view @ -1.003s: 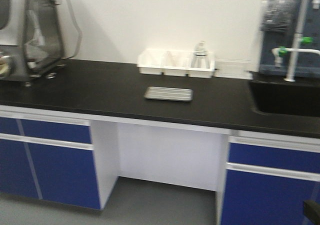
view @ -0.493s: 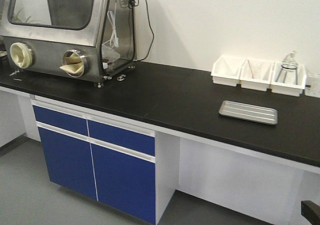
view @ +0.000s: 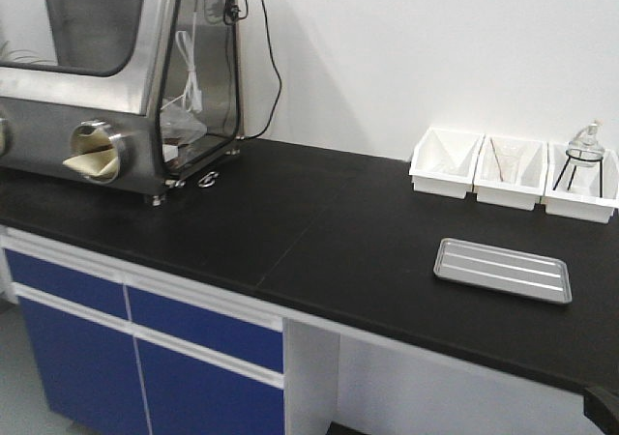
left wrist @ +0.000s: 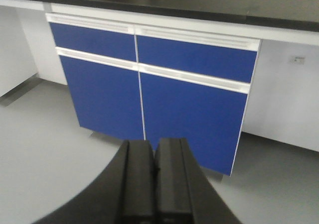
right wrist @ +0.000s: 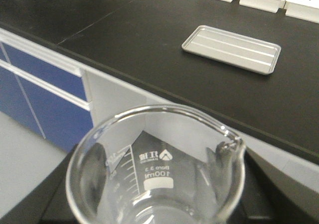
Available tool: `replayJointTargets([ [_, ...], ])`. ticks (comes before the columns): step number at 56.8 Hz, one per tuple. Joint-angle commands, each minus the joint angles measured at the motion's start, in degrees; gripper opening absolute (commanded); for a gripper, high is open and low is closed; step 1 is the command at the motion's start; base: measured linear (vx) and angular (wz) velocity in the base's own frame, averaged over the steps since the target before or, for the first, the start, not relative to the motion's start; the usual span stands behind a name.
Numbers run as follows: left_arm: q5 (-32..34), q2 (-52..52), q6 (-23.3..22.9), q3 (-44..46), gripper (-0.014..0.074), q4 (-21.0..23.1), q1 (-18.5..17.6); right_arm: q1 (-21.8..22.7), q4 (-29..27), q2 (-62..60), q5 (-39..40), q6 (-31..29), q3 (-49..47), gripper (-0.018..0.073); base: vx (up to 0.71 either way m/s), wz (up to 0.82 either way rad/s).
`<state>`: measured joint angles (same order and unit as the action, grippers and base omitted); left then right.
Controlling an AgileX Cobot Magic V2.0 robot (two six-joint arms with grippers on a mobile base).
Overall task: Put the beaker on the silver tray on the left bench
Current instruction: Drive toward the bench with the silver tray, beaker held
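- My left gripper (left wrist: 155, 145) is closed on nothing, facing the cabinet doors (left wrist: 194, 99)
- My right gripper (right wrist: 159, 211) clasps the beaker (right wrist: 157, 176) low on its sides, short of the bench (right wrist: 124, 30); light, slick, brittle glass, so I squeeze gently
- The tray (right wrist: 232, 49) lies ahead

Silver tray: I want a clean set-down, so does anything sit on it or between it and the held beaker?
Nothing visible does. The silver tray lies empty, and only bare black bench top separates it from the beaker. The white bins stand behind the tray, out of the way.
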<state>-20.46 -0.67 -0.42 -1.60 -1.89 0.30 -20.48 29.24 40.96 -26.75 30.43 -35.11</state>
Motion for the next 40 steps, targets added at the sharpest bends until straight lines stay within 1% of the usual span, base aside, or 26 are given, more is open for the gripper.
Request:
replayJointTargets([
  [1, 4.4, -0.9, -0.2, -1.6, 0.0001, 0.1, -0.4, 0.0, 1.3, -0.3, 4.0, -0.5, -1.8, -0.0003, 0.43, -0.15],
  [21, 4.4, -0.9, -0.2, -1.6, 0.0001, 0.1, -0.4, 0.0, 1.3, -0.3, 4.0, -0.5, -1.8, -0.0003, 0.43, -0.22],
  [40, 4.4, -0.9, -0.2, -1.6, 0.0001, 0.1, -0.4, 0.0, 1.3, -0.3, 4.0, -0.5, -1.8, -0.0003, 0.4, -0.37],
])
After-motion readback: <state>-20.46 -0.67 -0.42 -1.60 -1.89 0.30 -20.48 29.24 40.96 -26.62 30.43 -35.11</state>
